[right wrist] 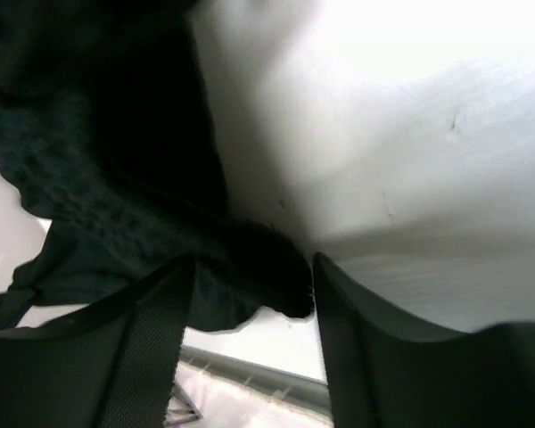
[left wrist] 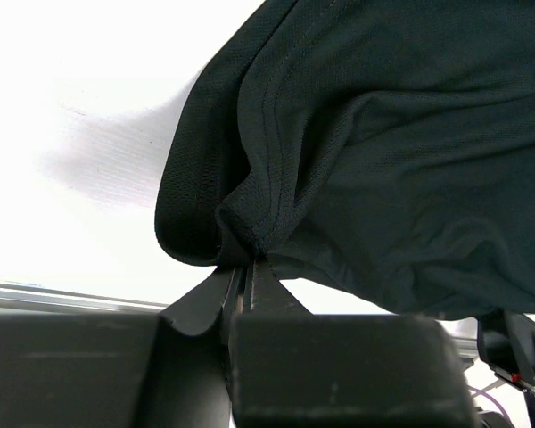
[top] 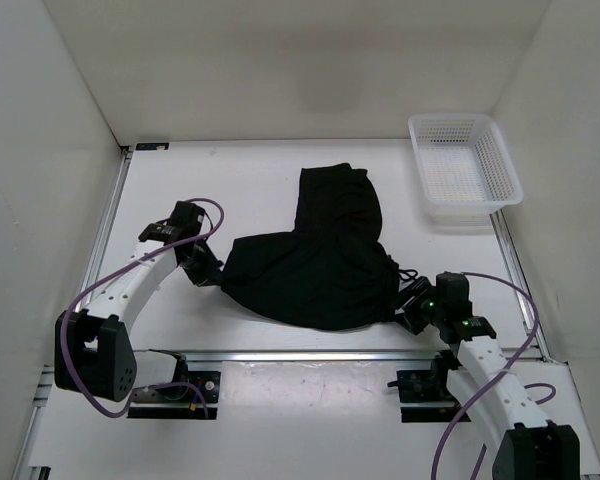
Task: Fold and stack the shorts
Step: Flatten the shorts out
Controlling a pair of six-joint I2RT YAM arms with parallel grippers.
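The black shorts [top: 320, 250] lie bunched in the middle of the table, one leg reaching toward the back. My left gripper [top: 212, 275] is at their left edge; in the left wrist view it [left wrist: 242, 265] is shut on a stitched hem of the shorts [left wrist: 383, 160], lifting it slightly off the table. My right gripper [top: 408, 305] is at the shorts' near right corner. In the right wrist view its jaws [right wrist: 254, 267] stand apart with a bunched fold of the shorts [right wrist: 116, 178] between the fingers [right wrist: 152, 339], which are not pressed together.
A white mesh basket [top: 465, 170] stands at the back right corner. White walls enclose the table on the left, back and right. A metal rail [top: 310, 355] runs along the near edge in front of the arm bases.
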